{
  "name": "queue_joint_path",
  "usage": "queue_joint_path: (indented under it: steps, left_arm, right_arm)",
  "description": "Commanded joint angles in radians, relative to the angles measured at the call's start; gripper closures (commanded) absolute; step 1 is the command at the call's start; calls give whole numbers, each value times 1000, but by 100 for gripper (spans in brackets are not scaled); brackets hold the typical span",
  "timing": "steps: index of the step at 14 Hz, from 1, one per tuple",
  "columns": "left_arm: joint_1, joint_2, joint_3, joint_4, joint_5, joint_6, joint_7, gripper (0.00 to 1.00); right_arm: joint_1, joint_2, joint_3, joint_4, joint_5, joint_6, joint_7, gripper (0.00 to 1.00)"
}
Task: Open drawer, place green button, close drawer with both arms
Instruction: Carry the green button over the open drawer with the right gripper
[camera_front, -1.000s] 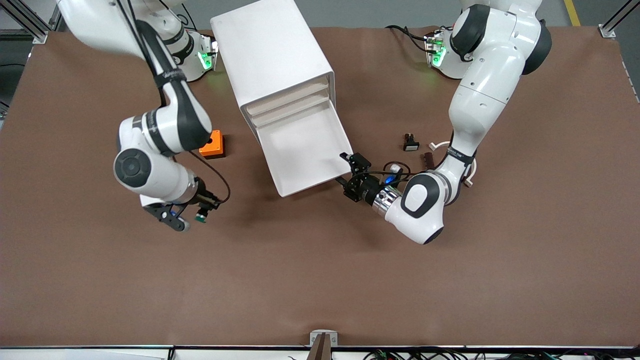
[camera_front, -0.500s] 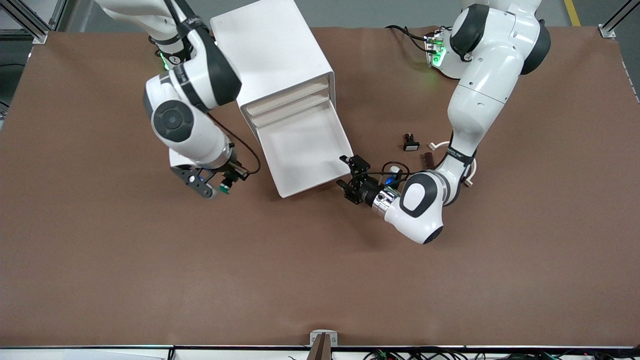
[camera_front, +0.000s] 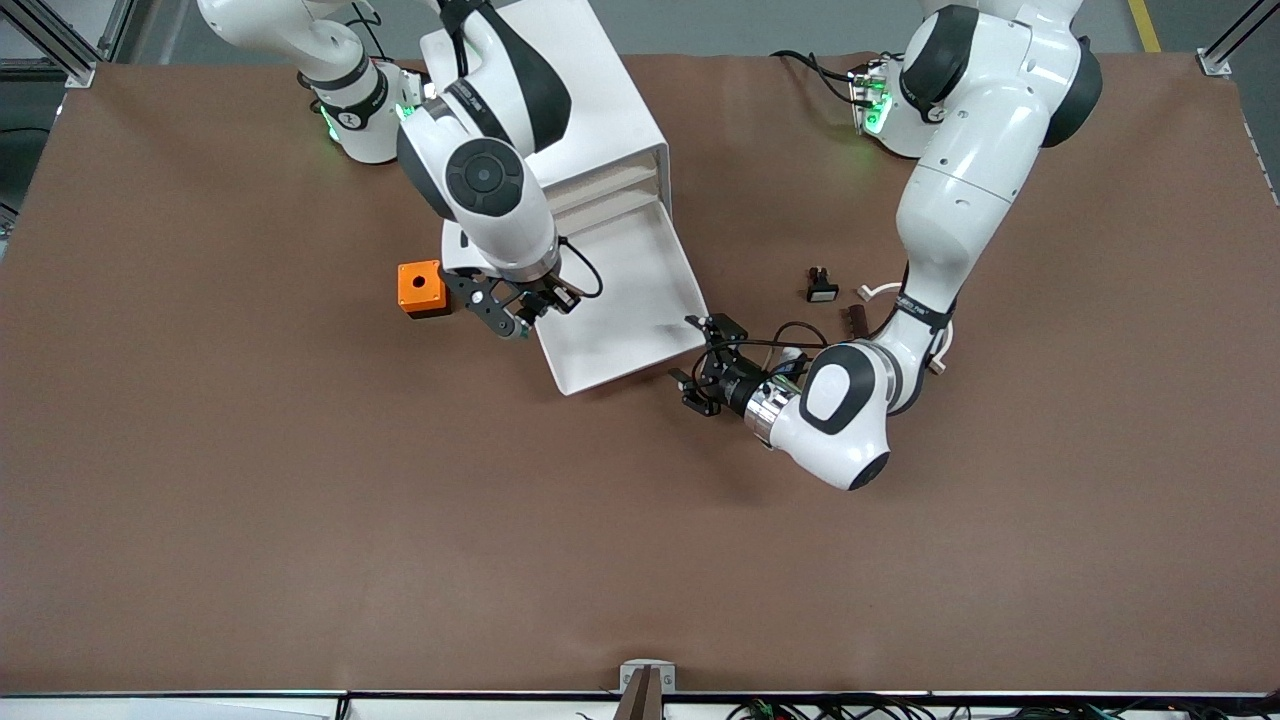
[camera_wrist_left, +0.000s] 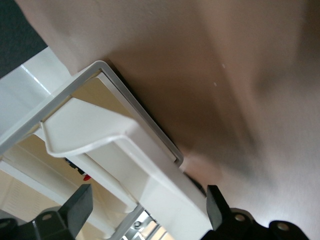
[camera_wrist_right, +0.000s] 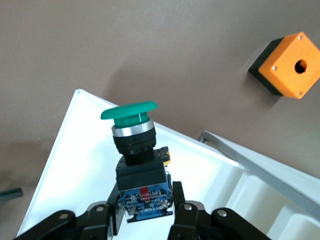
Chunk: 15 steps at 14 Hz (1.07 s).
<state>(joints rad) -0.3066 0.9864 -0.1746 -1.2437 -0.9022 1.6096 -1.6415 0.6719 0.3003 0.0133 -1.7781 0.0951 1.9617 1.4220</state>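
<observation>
The lowermost drawer of the white cabinet is pulled out, a shallow white tray with nothing visible in it. My right gripper hangs over the tray's edge toward the right arm's end. It is shut on the black-blue body of the green-capped button, cap pointing away from the fingers. In the right wrist view the right gripper holds the button over the drawer. My left gripper is open at the drawer's front corner. In the left wrist view its fingers straddle the drawer front.
An orange box with a hole sits beside the cabinet toward the right arm's end. A black button with a white cap, a small brown part and a curved white handle lie toward the left arm's end, by the left arm's forearm.
The right arm has swung the button from over bare table, past the orange box, to over the drawer's edge. The left gripper has stayed at the drawer's corner.
</observation>
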Motion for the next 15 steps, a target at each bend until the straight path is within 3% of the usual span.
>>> queue_joint_path:
  steps: [1,8,15]
  left_arm:
    - [0,-20,32,33,20,-59,105,0]
    - [0,-98,50,58,149,-59,353,0]
    - [-16,-241,47,56,429,79,500,0]
  right_arm:
    - [50,-17,-10,-66,-3,78,83,100]
    - [93,-10,-10,-112,-3,124,207,100]
    - [138,-10,-10,-184,-9,203,279,100]
